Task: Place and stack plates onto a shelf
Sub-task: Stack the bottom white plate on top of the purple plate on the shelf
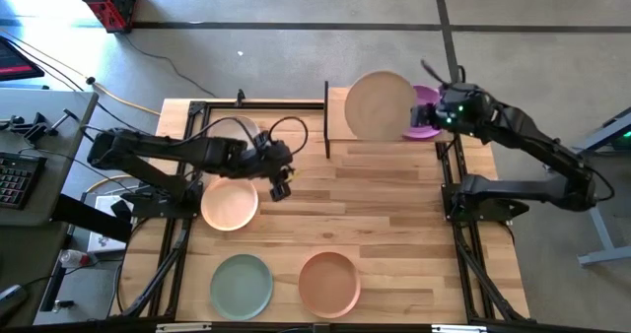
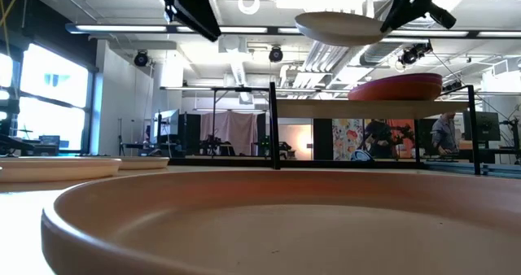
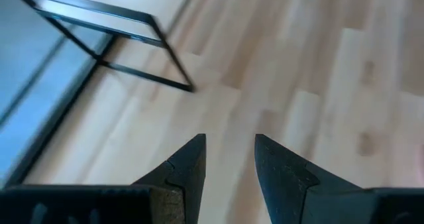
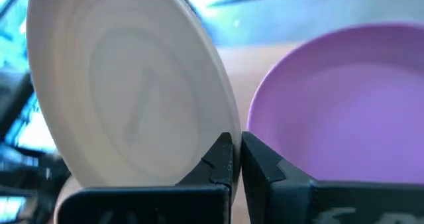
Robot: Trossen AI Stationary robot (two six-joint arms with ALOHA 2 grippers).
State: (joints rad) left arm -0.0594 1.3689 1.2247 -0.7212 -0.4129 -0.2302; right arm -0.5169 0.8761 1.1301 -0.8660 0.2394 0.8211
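Plates, high view: cream plate held over shelf by right gripper; purple plate beside it.
Low view: cream plate hangs above shelf.
Left wrist view: left gripper narrowly parted, holding nothing.
Right wrist view: right gripper clamped on cream plate rim.

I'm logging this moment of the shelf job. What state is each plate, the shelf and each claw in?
Cream plate: held by its rim in the right claw, lifted over the shelf.
Purple plate: on the shelf, top of a stack.
Peach plate: flat on the table.
Sage green plate: flat on the table.
Salmon plate: flat on the table.
Left claw: open, empty, above the table.
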